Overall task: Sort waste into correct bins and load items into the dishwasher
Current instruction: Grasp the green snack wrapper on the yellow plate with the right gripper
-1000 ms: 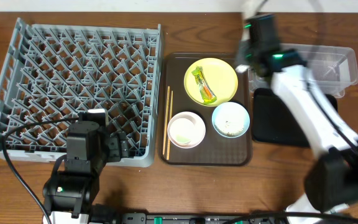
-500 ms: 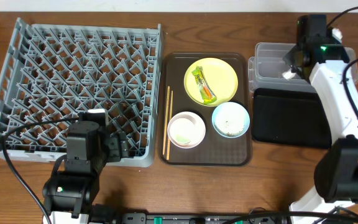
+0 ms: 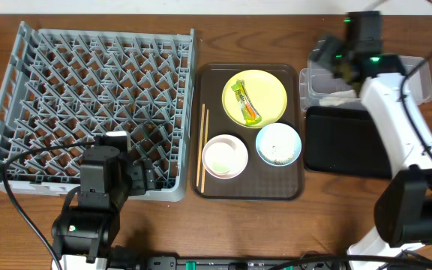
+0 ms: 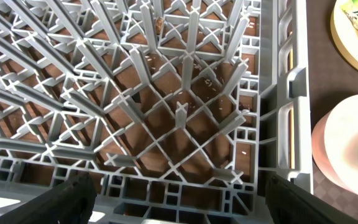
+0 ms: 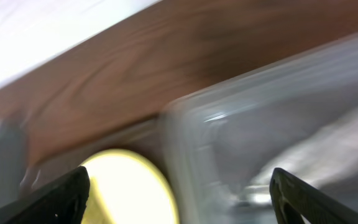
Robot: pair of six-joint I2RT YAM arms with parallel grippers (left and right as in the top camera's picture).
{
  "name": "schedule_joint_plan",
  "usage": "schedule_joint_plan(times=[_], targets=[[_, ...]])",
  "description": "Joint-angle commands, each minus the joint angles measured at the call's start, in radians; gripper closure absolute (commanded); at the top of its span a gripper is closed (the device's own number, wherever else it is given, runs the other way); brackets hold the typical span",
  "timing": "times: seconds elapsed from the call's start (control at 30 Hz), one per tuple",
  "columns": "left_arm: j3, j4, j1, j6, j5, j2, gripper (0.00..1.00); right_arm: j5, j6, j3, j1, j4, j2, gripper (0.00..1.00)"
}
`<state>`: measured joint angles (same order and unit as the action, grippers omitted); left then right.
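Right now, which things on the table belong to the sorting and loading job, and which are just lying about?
Job: snack wrapper, yellow plate, blue bowl, pinkish bowl, chopsticks, paper strip, clear tub, black tray, grey rack.
Lying about: only the brown serving tray.

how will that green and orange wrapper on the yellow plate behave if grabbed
The wrapper looks thin and crinkled, so it is probably floppy and very light. Lying flat on the smooth yellow plate, it may slide rather than lift.
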<state>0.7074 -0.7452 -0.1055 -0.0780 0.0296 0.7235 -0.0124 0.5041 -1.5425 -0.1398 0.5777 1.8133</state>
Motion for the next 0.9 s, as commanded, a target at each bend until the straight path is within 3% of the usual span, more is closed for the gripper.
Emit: schedule_joint_plan(times=[0.0, 0.2, 0.7, 0.87], targets=[[0.025, -0.002, 0.006, -0.005, 0.004, -0.006, 0.1, 0.04, -0.216, 0.002, -0.117, -0.003, -0.016, 0.12], [0.025, -0.003, 0.006, -0.005, 0.004, -0.006, 0.1, -0.01, -0.308, 0.002, -0.245, -0.014, 0.052, 0.13], [0.025, -0.003, 0.006, -0.005, 0.004, -0.006, 0.1, -0.067, -0.263, 0.002, -0.363, -0.011, 0.336, 0.29], [0.025, -0.002, 0.006, -0.005, 0.004, -0.006, 0.1, -0.069, -0.253, 0.002, -0.363, -0.009, 0.353, 0.67]])
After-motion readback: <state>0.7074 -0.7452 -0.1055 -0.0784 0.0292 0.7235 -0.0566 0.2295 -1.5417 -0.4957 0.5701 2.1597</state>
